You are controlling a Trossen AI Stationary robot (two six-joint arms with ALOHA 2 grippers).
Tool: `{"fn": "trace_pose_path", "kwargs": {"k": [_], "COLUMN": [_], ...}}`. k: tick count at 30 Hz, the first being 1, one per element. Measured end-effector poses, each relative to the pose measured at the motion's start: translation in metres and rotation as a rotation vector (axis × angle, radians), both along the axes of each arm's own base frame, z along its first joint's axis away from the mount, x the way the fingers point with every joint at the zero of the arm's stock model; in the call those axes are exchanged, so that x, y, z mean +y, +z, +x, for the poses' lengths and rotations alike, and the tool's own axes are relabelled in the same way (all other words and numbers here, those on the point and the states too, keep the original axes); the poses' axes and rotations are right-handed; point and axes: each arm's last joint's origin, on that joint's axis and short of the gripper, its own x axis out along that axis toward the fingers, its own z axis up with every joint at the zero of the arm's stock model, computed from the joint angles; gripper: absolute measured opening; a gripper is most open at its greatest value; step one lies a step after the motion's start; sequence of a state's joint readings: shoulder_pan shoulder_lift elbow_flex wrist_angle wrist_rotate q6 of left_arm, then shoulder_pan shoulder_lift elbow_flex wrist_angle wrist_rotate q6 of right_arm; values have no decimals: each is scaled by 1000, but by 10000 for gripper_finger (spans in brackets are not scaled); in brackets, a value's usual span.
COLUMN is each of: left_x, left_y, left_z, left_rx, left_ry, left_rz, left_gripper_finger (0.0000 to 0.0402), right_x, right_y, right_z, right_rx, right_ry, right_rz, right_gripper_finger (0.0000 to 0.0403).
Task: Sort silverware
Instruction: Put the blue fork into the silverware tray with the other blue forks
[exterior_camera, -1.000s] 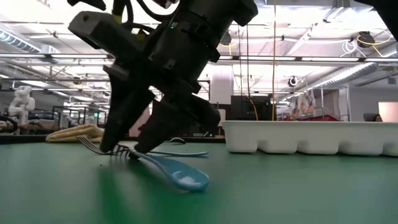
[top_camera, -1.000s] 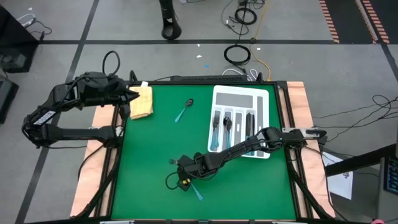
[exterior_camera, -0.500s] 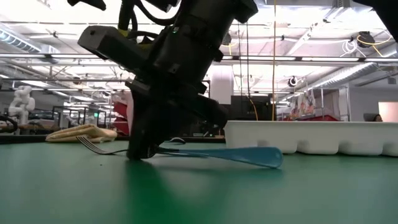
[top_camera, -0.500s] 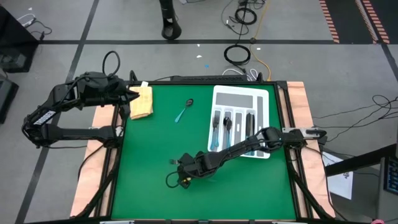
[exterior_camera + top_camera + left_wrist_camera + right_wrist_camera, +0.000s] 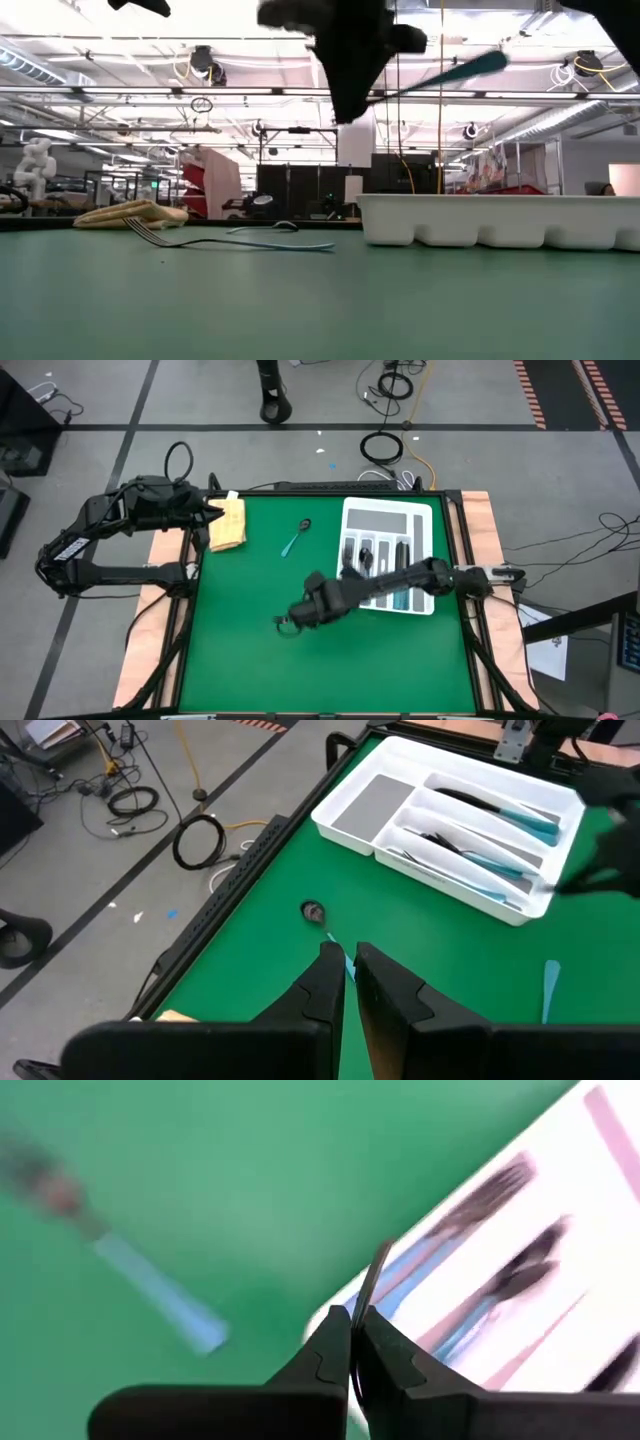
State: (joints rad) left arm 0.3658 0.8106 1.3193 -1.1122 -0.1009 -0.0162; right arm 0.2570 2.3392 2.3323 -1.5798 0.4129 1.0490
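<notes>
raised since a second ago: right gripper (image 5: pixel 352 100), formerly down on the desk (image 5: pixel 250 660) at a blue-handled utensil, now up in the air with that utensil clamped.

- right gripper: fingers pressed fully together on the held utensil (image 5: pixel 455 72); low view shows the teal handle jutting out sideways and slightly upward; right wrist view shows a thin metal part pinched between the fingertips, tray blurred beyond. in the high view the gripper (image 5: pixel 305 610) sits just short of the tray's near corner.
- left gripper (image 5: pixel 348 960): parked at the desk's far left edge beside the yellow cloth (image 5: pixel 228 523); jaws nearly together, nothing in them.
- organiser tray (image 5: pixel 388 512): white, slotted, several sorted pieces already lying in its slots.
- unsorted on the desk: spoon (image 5: pixel 294 538) near the far middle; fork (image 5: pixel 170 240) with that spoon behind it in the low view.

handling, judged: silverware light, rigid, smooth; a pinch at the narrow neck lets the long handle swing or slip, so a grip near the balance point, across the flat of the handle, seems safer.
</notes>
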Motion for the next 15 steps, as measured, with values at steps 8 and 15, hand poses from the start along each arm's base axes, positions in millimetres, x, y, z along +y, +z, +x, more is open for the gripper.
{"fn": "trace_pose_path", "kwargs": {"k": [8,15], "left_x": [0,0], "left_y": [0,0], "left_z": [0,0], "left_rx": [-3,-1], "left_ry": [3,0], "left_rz": [-2,0], "left_gripper_finger": [35,35], "right_x": [-85,-142], "right_y": [-16,-27], "right_z": [13,10], "right_rx": [40,95], "right_ry": [-178,-284], "right_rz": [-95,-122], "right_gripper_finger": [0,0]}}
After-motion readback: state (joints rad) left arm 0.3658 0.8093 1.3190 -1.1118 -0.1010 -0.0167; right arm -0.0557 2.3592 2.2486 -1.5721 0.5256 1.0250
